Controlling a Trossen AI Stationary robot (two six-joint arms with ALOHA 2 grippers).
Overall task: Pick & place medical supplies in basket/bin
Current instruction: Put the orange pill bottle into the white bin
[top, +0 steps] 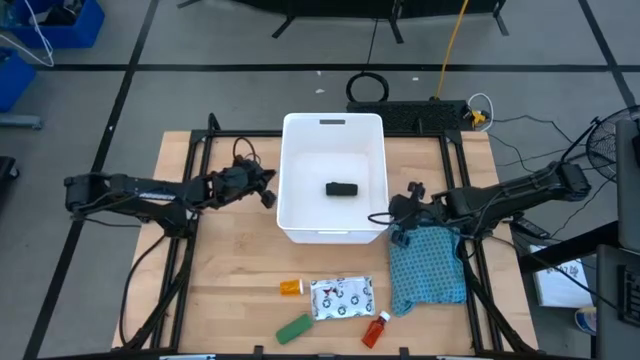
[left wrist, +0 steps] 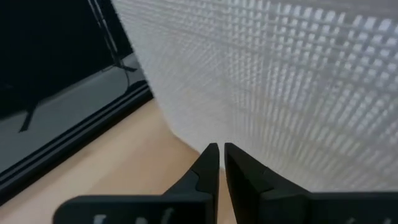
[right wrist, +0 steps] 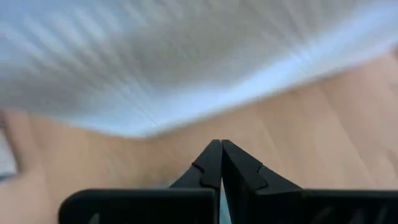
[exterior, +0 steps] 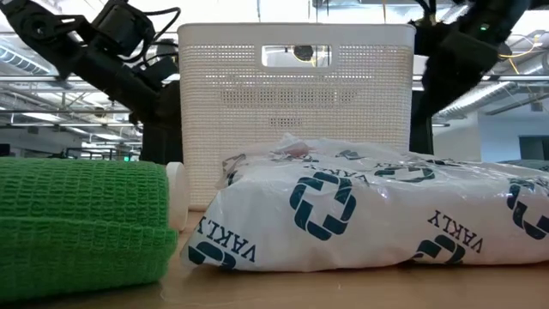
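Nearest the front edge of the surface (top: 230,280) lies a row of medical supplies: a green roll (top: 294,327), a red bottle (top: 375,329), a flat white pouch (top: 341,297) with dark print, and an orange bottle (top: 290,288). In the low view the green roll (exterior: 81,219) and the pouch (exterior: 369,210) fill the foreground. A teal cloth (top: 428,268) lies to the right of the pouch.

Behind the row stands the white basket (top: 300,185), with one black item (top: 341,188) resting on its floor.

The left end effector (top: 266,192) sits just beside the basket's left wall, well apart from the front row. Its fingers (left wrist: 208,163) are closed to a narrow slit and hold nothing.

The right end effector (top: 400,232) sits near the basket's front right corner, at the far edge of the teal cloth. Its fingers (right wrist: 211,158) are fully closed, tips together, with nothing between them.
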